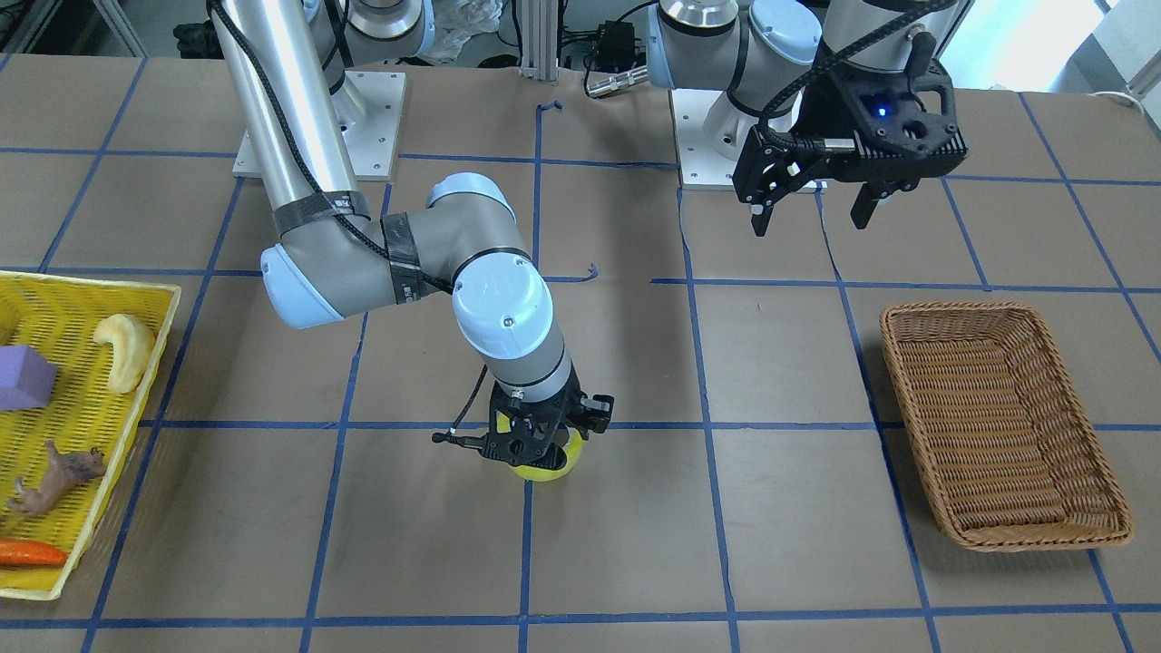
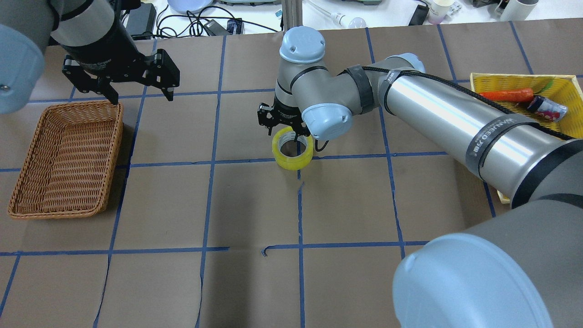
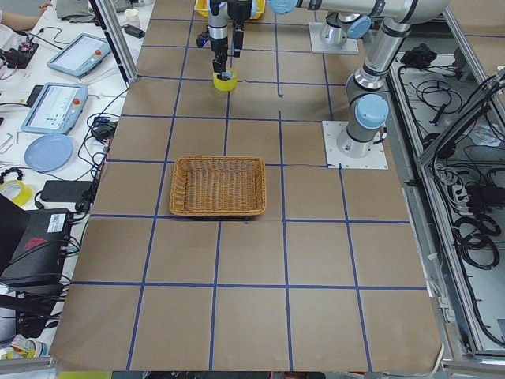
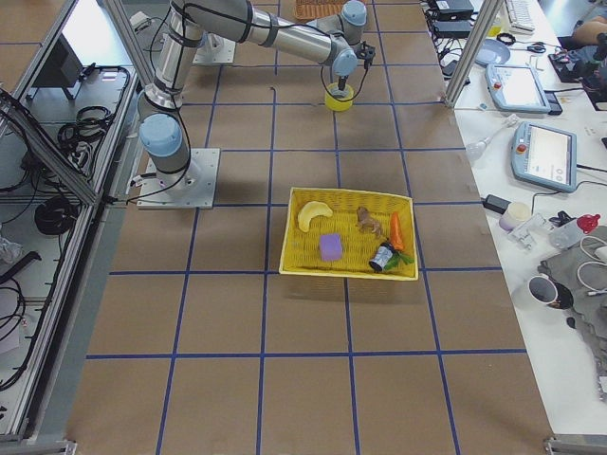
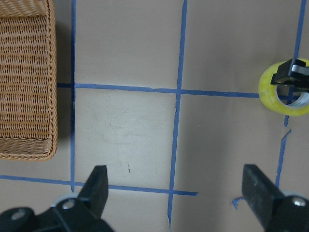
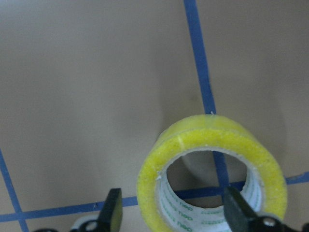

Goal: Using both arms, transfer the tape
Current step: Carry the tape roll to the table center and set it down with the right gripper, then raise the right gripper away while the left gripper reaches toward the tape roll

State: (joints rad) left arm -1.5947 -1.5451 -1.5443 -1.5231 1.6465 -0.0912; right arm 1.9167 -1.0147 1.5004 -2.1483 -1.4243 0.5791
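Note:
The yellow tape (image 2: 291, 157) stands flat on the brown table at mid-table, core facing up; it also shows in the front view (image 1: 547, 470), the left wrist view (image 5: 270, 92) and the right wrist view (image 6: 203, 133). My right gripper (image 2: 286, 130) is down over it and open. In the right wrist view (image 6: 175, 212) one finger stands outside the roll's wall and the other over its core, not pinching it. My left gripper (image 1: 810, 220) is open and empty; it hangs high above the table beside the basket, and shows in the overhead view (image 2: 141, 96).
A brown wicker basket (image 1: 961, 308) lies on my left side, empty; it shows in the overhead view (image 2: 18, 196). A yellow tray (image 1: 91, 290) on my right side holds a banana-like toy (image 1: 127, 349), a purple block, an animal figure and a carrot.

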